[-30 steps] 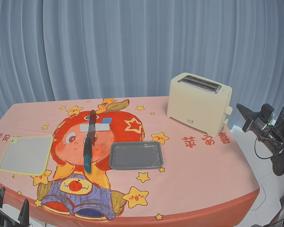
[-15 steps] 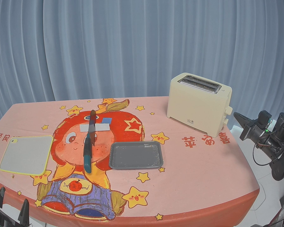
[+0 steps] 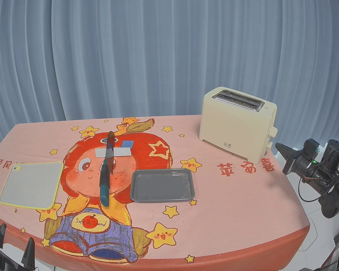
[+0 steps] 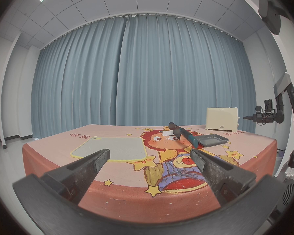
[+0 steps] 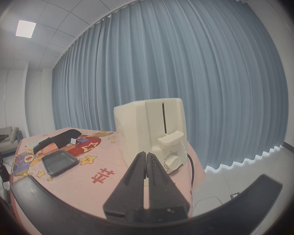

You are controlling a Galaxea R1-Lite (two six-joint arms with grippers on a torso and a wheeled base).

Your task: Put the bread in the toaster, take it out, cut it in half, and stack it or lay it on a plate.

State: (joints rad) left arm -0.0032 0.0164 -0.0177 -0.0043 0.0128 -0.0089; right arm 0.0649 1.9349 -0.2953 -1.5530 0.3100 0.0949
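Observation:
The cream toaster [image 3: 237, 123] stands at the table's far right with the bread most likely down inside, out of sight. Its lever [image 5: 170, 137] sits low on the slot of the end face, above a dial [image 5: 172, 162]. My right gripper [image 3: 279, 146] hangs off the table's right edge, shut and empty, pointing at that end face; its tips [image 5: 146, 154] are just short of the dial. My left gripper [image 3: 17, 234] stays open and empty below the table's front left corner. No bread shows. The grey plate [image 3: 162, 185] lies empty at the table's middle.
A knife [image 3: 106, 170] with a teal handle lies left of the plate, its blade propped on a white strip [image 3: 118, 152]. A grey cutting board [image 3: 31, 185] with a yellow rim lies near the left edge. A blue curtain hangs behind the table.
My right gripper has come down and a little leftward, closer to the toaster's end face. The left arm and the things on the table have not moved.

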